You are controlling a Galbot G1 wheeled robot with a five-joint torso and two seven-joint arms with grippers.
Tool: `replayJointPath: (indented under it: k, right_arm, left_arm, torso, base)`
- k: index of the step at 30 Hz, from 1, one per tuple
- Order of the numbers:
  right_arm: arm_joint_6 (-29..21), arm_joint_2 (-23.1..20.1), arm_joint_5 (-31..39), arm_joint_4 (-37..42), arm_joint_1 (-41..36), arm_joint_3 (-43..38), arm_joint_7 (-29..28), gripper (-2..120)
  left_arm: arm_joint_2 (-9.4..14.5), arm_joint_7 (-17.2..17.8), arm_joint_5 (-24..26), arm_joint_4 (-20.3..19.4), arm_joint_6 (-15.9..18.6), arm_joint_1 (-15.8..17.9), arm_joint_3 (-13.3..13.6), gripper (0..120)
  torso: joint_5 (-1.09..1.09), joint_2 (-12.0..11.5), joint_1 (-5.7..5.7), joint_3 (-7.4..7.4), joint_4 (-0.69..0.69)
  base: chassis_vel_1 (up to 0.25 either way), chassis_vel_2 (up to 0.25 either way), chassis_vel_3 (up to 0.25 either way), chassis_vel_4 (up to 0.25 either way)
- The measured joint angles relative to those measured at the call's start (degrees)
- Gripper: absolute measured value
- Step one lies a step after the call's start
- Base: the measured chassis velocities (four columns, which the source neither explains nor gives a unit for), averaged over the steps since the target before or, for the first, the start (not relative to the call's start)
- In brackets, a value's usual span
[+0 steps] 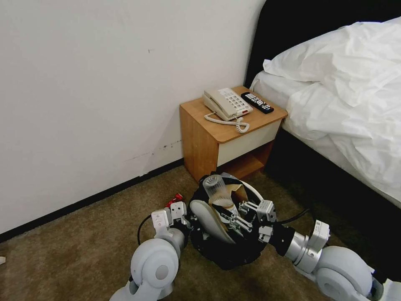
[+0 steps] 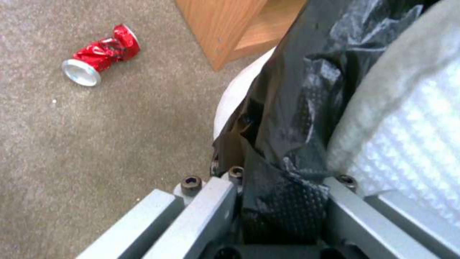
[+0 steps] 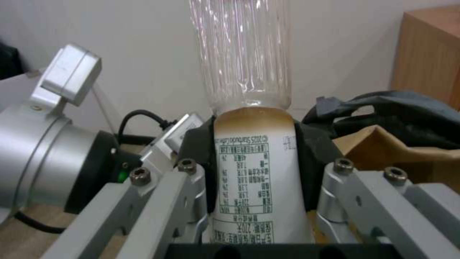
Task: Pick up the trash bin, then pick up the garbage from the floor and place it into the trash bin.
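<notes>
Trash bin (image 1: 225, 246) before nightstand (image 1: 209, 138) — can (image 2: 100, 55) left.

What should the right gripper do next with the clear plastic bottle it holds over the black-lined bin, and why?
Probably open and let go: the right gripper grips the clear plastic bottle already upside down inside the black-lined white trash bin, which the left gripper clamps by its rim.

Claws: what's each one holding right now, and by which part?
Left claw grips the trash bin by its bag-covered rim. Right claw is shut on the clear plastic bottle around its labelled middle, over the bin.
</notes>
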State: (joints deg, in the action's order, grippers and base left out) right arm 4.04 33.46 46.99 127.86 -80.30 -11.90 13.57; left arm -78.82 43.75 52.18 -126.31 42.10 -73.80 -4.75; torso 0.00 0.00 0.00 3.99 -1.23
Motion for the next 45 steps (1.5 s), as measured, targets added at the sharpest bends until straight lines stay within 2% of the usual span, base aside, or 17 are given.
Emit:
replayJointPath:
  k: [9, 31, 45]
  right_arm:
    - [0.1, 0.8, -1.0, -1.9, -0.2, 0.4, 0.0, 29]
    - [1.3, 3.7, -4.2, -8.9, 0.2, 3.5, 0.4, 29]
    - [1.8, 5.0, -4.9, -11.1, 0.8, 4.8, 0.6, 29]
  left_arm:
    - [0.1, 0.1, -1.0, -0.6, 0.1, -1.7, 0.0, 0]
    - [1.4, 0.0, 0.3, -1.7, 0.1, -1.4, -0.2, 0]
    - [1.5, -0.2, 0.7, -1.8, 0.1, -1.4, -0.3, 0]
  torso:
    - [0.0, 0.0, 0.0, 0.0, 0.0]
    - [0.0, 0.0, 0.0, 0.0, 0.0]
    - [0.0, 0.0, 0.0, 0.0, 0.0]
  base:
    - [0.0, 0.0, 0.0, 0.0]
    - [0.0, 0.0, 0.0, 0.0]
    - [0.0, 0.0, 0.0, 0.0]
